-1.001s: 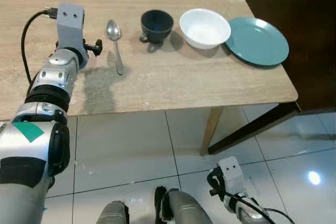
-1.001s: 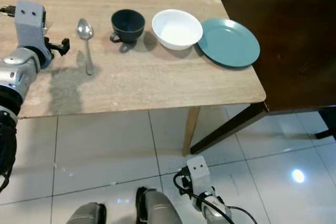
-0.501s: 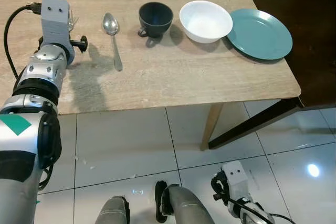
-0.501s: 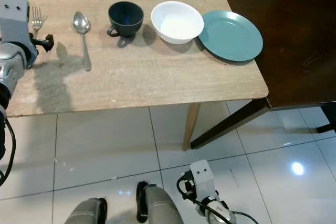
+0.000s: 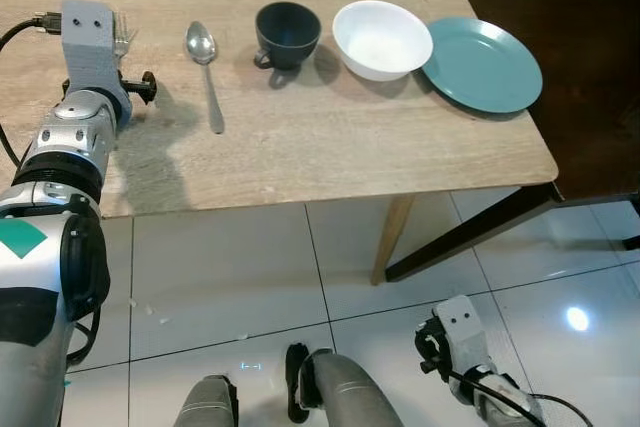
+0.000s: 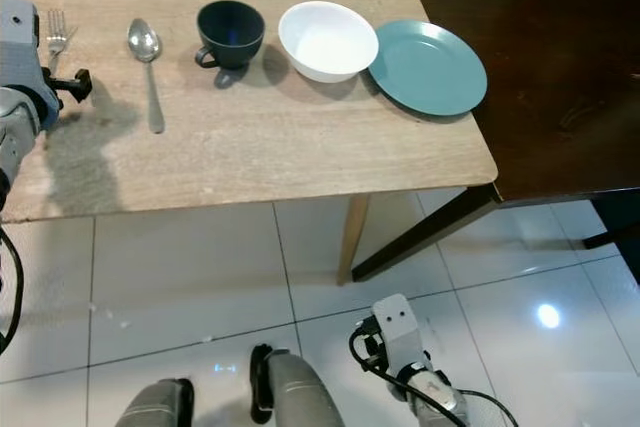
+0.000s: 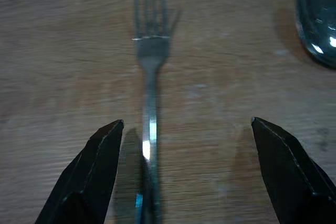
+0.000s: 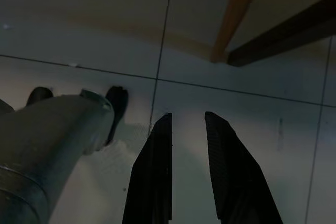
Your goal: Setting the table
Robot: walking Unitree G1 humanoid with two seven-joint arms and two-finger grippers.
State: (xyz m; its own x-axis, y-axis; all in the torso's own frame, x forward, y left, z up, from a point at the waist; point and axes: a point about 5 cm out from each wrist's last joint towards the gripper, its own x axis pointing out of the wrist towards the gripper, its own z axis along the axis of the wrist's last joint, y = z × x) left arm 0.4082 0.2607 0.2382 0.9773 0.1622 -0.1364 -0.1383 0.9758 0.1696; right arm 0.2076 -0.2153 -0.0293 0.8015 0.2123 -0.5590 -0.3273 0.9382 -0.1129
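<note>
The left end effector (image 7: 184, 174) is poised low over the wooden surface (image 5: 300, 147) at its left end, fingers spread wide, with the fork (image 7: 149, 103) lying flat between them; the handle runs closer to one finger than the other and nothing is gripped. The fork sits just beside the spoon (image 5: 205, 72), tines pointing away from the robot, and past the spoon stand the cup (image 5: 287, 32), the white bowl (image 5: 382, 39) and the teal plate (image 5: 483, 65), in a row toward the right corner. The right end effector (image 8: 186, 171) hangs idle low over the tiled floor (image 5: 250, 287), fingers slightly parted and holding nothing. Judgement: the step in hand appears to be taking hold of the fork, not yet begun. To do it well, the end effector should be shifted sideways so the handle lies midway between the fingers, then lowered until the tips nearly touch the surface before closing, since a thin flat handle is likely to slip or pivot if pinched off-centre. Keep clear of the spoon alongside during descent. Risk: fingertips scraping the surface or flicking the fork away
</note>
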